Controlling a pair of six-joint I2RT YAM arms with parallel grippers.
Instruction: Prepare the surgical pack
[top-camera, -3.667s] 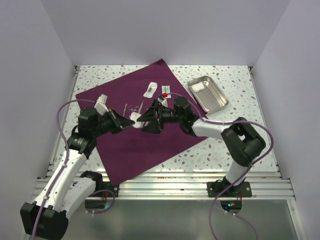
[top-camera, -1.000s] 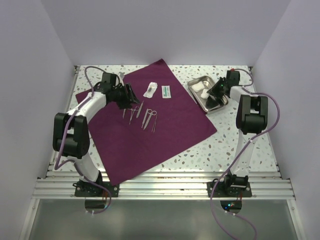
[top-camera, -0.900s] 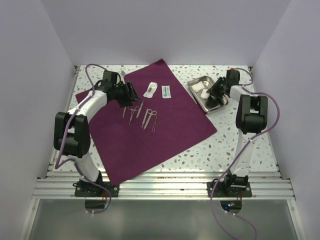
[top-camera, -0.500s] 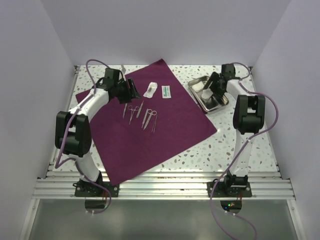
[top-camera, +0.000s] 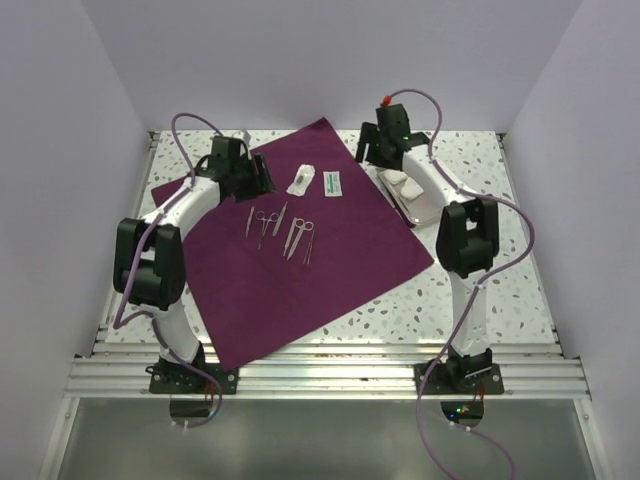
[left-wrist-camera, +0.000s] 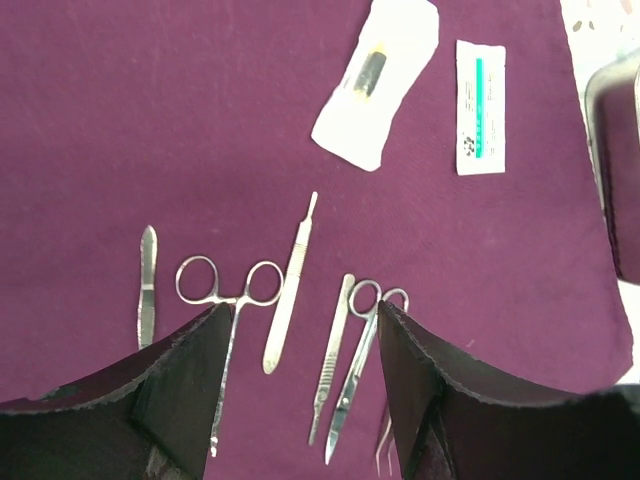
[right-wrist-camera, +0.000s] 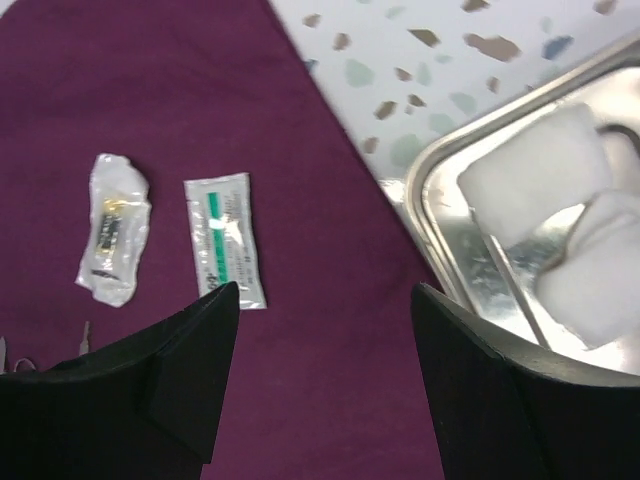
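Observation:
The surgical pack (top-camera: 300, 270) is a deep purple drape spread flat like a diamond on the speckled table. On it lie steel instruments: ring-handled forceps (left-wrist-camera: 228, 330), two scalpel handles (left-wrist-camera: 288, 285) and scissors (left-wrist-camera: 358, 370). Further back lie a clear packet (top-camera: 302, 178) and a green-striped packet (top-camera: 332, 182). My left gripper (top-camera: 266, 180) hovers over the drape's far left part, open above the instruments (top-camera: 282, 225) with nothing held. My right gripper (top-camera: 367, 152) hangs open and empty over the drape's far right edge (right-wrist-camera: 325, 290), beside the tray.
A shiny steel tray (top-camera: 432, 205) stands right of the drape, partly hidden by the right arm. White gauze pieces (right-wrist-camera: 540, 170) lie inside it, and its rim (right-wrist-camera: 428, 195) is close to my right finger. White walls close in the table on three sides.
The right gripper opened, rose out of the tray and swung left over the drape's edge. The left gripper drew back toward the far side.

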